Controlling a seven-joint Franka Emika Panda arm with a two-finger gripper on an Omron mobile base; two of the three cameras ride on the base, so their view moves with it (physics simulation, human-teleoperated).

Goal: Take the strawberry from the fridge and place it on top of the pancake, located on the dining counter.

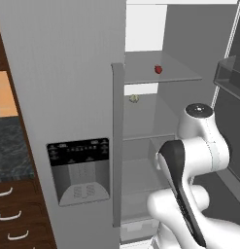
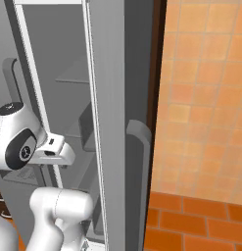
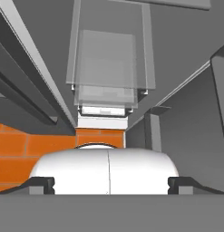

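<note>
Kitchen setting: fridge (image 1: 68, 73) with right door swung open, grey shelves exposed, orange tiled wall at right of the right base view. Left door shut, dispenser panel (image 1: 80, 170) at lower centre-left of the left base view.

Strawberry (image 1: 158, 69) resting on upper shelf (image 1: 165, 73), upper centre-right of the left base view, well above the arm. Small pale ball (image 1: 134, 98) on the next shelf down, left of centre; not the target.

Pincer (image 3: 109, 183) at full spread, empty, tips showing at the lower corners of the hand view, pointed down along the fridge interior toward the lower shelves and floor tiles.

Step in hand, by judgement: reach for the strawberry, not yet begun in earnest.

Recommended procedure:
- Raise hand to upper shelf level; reorient so fingers straddle the fruit.
- Enter between open door and shut door's edge; keep elbow clear of both.
- Keep wide spread until fruit sits between tips; close gently, since a small round fruit may roll.
- Avoid contact with the pale ball.
</note>
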